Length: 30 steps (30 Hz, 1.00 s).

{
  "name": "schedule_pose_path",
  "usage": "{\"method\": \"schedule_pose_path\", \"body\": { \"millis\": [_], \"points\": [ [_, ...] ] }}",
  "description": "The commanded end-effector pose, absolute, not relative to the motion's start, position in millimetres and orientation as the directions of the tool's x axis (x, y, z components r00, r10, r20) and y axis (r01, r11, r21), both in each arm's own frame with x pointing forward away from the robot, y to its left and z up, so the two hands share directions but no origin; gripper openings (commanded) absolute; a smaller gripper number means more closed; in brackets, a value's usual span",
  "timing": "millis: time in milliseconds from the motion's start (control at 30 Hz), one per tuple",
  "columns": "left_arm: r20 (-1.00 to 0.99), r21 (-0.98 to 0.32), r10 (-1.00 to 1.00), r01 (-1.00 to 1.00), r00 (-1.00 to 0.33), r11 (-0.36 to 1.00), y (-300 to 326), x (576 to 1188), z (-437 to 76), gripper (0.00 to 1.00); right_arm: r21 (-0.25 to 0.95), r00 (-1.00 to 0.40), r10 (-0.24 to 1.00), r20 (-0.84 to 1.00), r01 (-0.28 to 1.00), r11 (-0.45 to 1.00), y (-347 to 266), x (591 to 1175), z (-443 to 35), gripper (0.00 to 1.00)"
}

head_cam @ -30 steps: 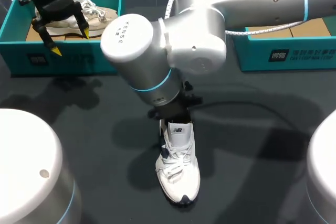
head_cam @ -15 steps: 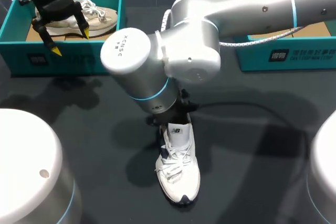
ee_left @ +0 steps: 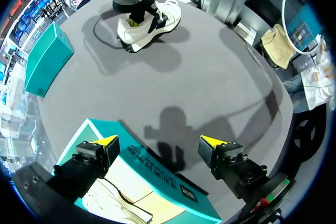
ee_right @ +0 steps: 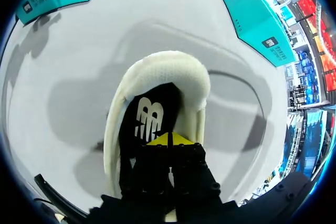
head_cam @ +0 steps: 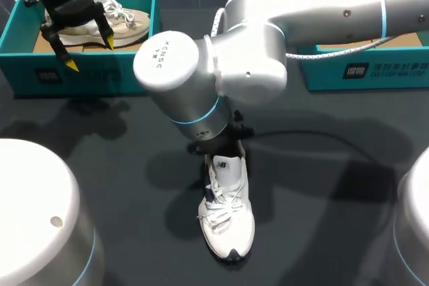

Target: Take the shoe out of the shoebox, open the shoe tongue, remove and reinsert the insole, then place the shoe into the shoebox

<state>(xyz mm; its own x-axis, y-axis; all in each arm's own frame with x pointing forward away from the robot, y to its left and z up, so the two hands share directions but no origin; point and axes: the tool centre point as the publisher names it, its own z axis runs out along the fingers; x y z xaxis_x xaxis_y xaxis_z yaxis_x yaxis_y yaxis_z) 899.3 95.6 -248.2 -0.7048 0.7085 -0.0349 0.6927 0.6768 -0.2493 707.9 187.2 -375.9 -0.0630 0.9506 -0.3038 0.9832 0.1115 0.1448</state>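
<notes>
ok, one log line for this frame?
right end effector: shut, inside white shoe opening, at insole | left end effector: open, over teal shoebox holding beige shoe | white shoe: on table

Bright overhead light, soft shadows on the table [head_cam: 322,185], wrist-view edges perhaps blurred
</notes>
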Motion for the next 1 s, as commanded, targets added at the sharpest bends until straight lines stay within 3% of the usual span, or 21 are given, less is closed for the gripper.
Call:
{"method": "schedule_pose_path", "body": {
  "millis": [33, 433, 700, 1000],
  "points": [
    [-0.033, -0.248, 0.710, 0.694, -0.704, 0.677, 95.8, 899.7, -248.1, 1.00, 0.236, 0.171, 0.959, -0.227, 0.965, -0.116, 187.7, 705.1, -367.6, 0.00],
    [-0.033, -0.248, 0.710, 0.694, -0.704, 0.677, 95.8, 899.7, -248.1, 1.00, 0.190, 0.131, 0.982, -0.133, 0.976, -0.105, 194.0, 734.7, -393.7, 0.00],
    [-0.033, -0.248, 0.710, 0.694, -0.704, 0.677, 95.8, 899.7, -248.1, 1.00, 0.111, 0.153, 0.984, -0.088, 0.984, -0.143, 195.3, 718.3, -415.9, 0.00],
    [-0.033, -0.248, 0.710, 0.694, -0.704, 0.677, 95.8, 899.7, -248.1, 1.00, 0.040, 0.165, 0.981, -0.101, 0.986, -0.162, 192.4, 700.4, -384.1, 0.00]
  ]
}}
